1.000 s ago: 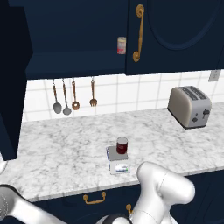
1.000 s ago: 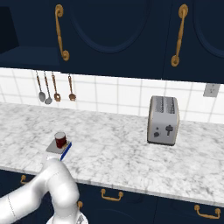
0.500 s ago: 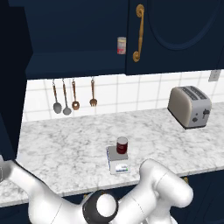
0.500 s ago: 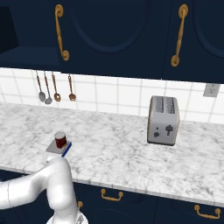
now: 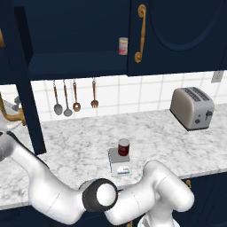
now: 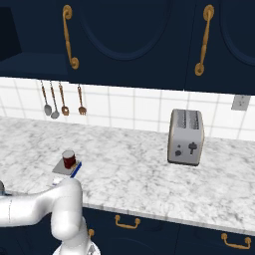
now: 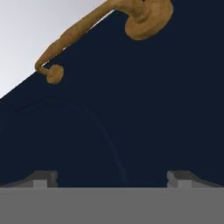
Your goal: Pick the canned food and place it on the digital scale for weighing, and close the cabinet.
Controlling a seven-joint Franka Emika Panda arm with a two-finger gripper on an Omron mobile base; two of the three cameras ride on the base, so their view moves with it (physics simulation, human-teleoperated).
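The canned food (image 5: 123, 146) (image 6: 68, 159), a short maroon can, stands upright on the digital scale (image 5: 119, 167) (image 6: 61, 169) near the counter's front edge. The navy cabinet has its left door (image 5: 27, 88) swung open, and the shelf inside shows. In the hand view my gripper (image 7: 112, 179) is open, with its fingertips (image 7: 43, 178) wide apart and nothing between them. It faces the navy door panel (image 7: 131, 109) close up, below the door's curved brass handle (image 7: 83, 30). My arm (image 5: 40, 177) reaches across to the left edge of the left base view.
A taller pale can (image 5: 123, 45) stands on the open cabinet's shelf. A silver toaster (image 5: 192, 107) (image 6: 186, 137) sits at the counter's right. Utensils (image 5: 66, 97) (image 6: 62, 98) hang on the tiled wall. The neighbouring cabinet doors (image 6: 139, 40) are closed.
My arm has swung out low and to the left across the left base view, toward the open door. The can and the scale have not moved, but the door has swung further open.
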